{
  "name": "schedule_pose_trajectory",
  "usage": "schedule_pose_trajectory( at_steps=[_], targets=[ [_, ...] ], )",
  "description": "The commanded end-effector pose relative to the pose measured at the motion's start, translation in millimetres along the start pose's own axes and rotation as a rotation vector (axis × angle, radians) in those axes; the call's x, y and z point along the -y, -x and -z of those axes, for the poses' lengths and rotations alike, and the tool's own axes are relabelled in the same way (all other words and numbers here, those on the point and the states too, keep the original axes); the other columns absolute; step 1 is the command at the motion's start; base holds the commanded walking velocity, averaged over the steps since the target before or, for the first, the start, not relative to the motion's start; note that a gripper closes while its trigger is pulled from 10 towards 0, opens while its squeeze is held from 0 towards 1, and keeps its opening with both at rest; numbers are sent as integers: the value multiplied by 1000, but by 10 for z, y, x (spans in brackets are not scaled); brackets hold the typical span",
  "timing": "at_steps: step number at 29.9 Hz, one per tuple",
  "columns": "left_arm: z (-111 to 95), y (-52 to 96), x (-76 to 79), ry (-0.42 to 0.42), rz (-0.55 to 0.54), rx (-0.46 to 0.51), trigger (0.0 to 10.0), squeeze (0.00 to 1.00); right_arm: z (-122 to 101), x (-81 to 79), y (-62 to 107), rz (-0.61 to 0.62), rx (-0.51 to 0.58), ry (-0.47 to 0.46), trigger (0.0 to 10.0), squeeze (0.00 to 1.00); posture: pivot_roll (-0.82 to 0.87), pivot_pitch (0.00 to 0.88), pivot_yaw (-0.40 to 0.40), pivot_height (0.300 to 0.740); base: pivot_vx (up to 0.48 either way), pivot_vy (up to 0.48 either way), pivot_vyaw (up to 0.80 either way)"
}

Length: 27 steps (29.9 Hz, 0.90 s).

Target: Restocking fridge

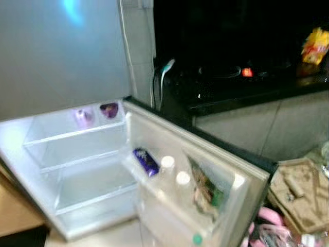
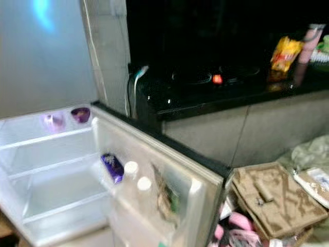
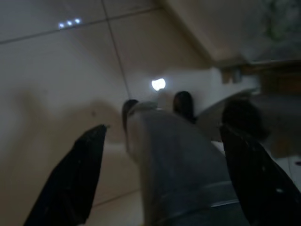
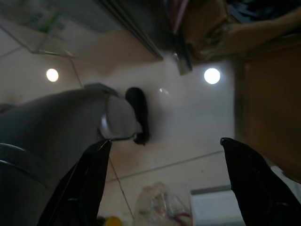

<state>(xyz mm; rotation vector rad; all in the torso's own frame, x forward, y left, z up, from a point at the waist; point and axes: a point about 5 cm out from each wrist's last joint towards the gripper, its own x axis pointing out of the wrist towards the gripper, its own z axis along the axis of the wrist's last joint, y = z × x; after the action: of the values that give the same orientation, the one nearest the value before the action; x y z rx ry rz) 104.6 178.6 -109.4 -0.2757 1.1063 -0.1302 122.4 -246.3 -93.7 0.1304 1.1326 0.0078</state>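
The small fridge (image 1: 31, 154) stands open and lit, its clear shelves bare except for two purple cups (image 1: 109, 109) at the back of the top shelf. Its door (image 1: 241, 177) swings out toward me. The door rack holds a purple packet (image 1: 146, 161), two white-capped bottles (image 1: 168, 163) and a green and brown packet (image 1: 205, 193). My left gripper (image 3: 165, 127) hangs open over the tiled floor beside my grey leg. My right gripper (image 4: 165, 142) also hangs open above the floor, holding nothing.
A dark counter (image 2: 205, 98) with a stove and a red light runs behind the fridge door. A yellow snack bag (image 2: 285, 53) sits on it at the right. Flattened cardboard (image 2: 272, 200) and pink items (image 2: 236, 224) lie on the floor right of the door.
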Motion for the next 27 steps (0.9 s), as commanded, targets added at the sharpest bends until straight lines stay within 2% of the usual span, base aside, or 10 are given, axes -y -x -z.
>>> schedule_pose_trajectory(
  at_steps=[1, 27],
  targets=[
    [143, 12, 28, 14, 8, -58, 10000, 0, 1, -46, -16, -11, -2, -1, 10000, 0, -89, 0, -4, 740, 0, 0, 0],
    [145, 9, 26, -1, -7, -70, 10000, 0, -26, -29, -14, -3, 1, 11, 10000, 0, -104, 0, -6, 740, 0, 0, 0]
  ],
)
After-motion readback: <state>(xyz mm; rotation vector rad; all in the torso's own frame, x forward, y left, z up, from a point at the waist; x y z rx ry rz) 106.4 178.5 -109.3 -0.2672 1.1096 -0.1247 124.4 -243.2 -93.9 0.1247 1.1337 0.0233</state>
